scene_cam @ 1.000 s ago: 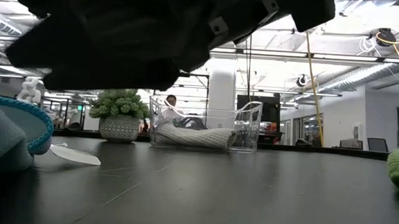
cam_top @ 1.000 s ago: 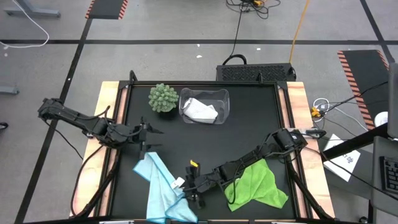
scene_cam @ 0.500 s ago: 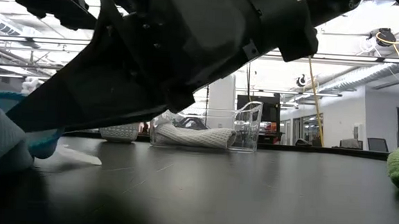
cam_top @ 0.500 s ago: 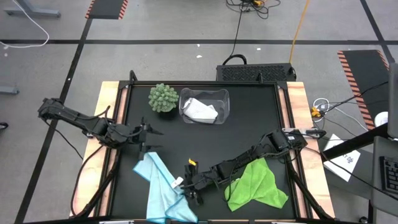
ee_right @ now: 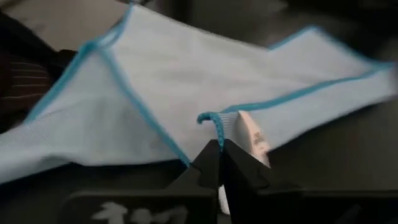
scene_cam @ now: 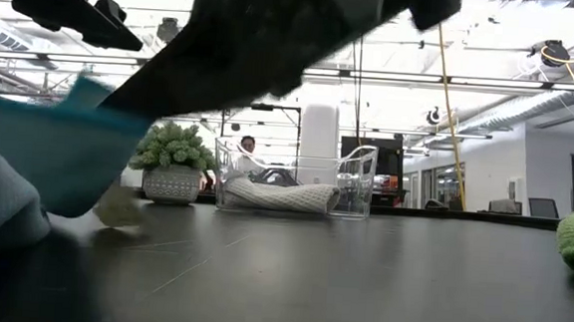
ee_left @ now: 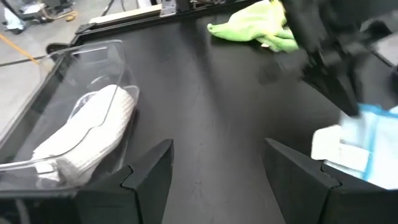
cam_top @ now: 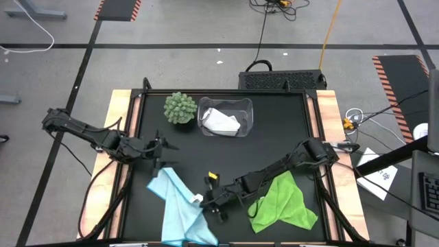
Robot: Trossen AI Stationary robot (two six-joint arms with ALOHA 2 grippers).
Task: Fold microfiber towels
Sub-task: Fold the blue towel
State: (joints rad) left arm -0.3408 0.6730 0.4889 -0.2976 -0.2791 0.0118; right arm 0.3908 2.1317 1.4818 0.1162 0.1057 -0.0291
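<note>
From above, the right gripper (cam_top: pixel 204 201) pinches the tagged corner of the light blue towel (cam_top: pixel 180 209) near the tabletop's front edge; the cloth's long axis runs from there toward the front. The left gripper (cam_top: pixel 163 154) hangs spread open by the left edge. Up close in the right wrist view, closed fingers (ee_right: pixel 219 163) clamp the towel's hem beside its white tag (ee_right: pixel 252 140).
</note>
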